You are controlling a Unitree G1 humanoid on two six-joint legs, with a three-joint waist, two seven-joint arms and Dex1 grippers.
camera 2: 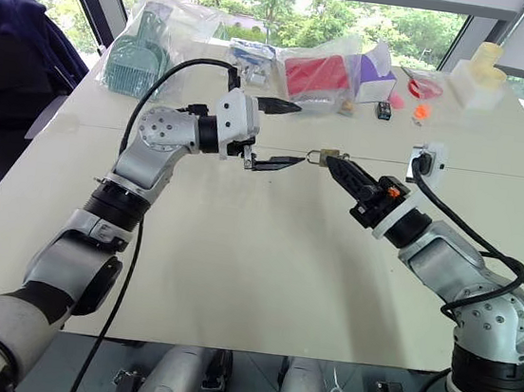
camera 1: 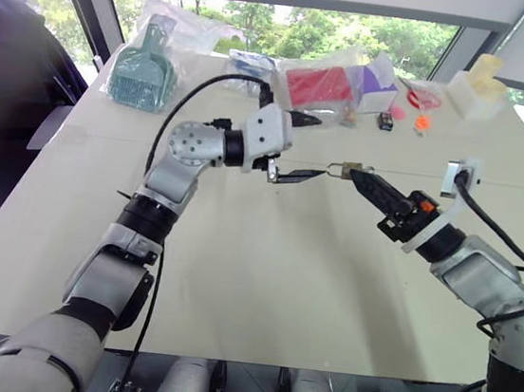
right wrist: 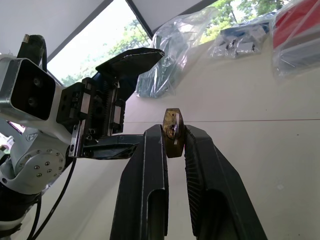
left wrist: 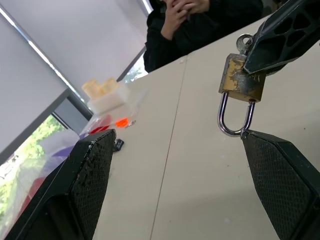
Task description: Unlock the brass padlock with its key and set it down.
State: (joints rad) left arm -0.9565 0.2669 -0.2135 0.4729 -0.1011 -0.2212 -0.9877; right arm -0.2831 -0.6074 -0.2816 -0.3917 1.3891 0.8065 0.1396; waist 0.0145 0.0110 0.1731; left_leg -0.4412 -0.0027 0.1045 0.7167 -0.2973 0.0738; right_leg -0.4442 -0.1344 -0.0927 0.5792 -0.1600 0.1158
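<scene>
A: Start nearest. What has the right gripper (camera 2: 335,164) got?

B: The padlock (left wrist: 241,80). Its fingers are pinched on the brass body and hold it up off the table (camera 1: 261,282), out over the middle.

A: And the shackle?

B: In the left wrist view it hangs down from the body, a silver U. One leg seems to end free rather than seated, so I judge it may be unlocked, but I can't be sure.

A: The key?

B: A small silver bow (left wrist: 245,42) sticks out above the body beside the right finger; I take that for the key, in the keyway.

A: The left gripper (camera 1: 308,147)?

B: Spread wide and holding nothing. One finger (left wrist: 280,172) sits just under the shackle, near touching; the other (camera 1: 305,119) is well clear.

A: What could go wrong?

B: That lower finger could knock the shackle and twist the padlock in a grip that holds only a sliver of brass. It might drop, or the key might shake loose. Setting it down tilted could also make it roll.

A: Beyond that?

B: Bagged items (camera 1: 319,83) and a teal scoop (camera 1: 143,71) along the far edge, well away. A person (left wrist: 200,20) sits past the table.
</scene>
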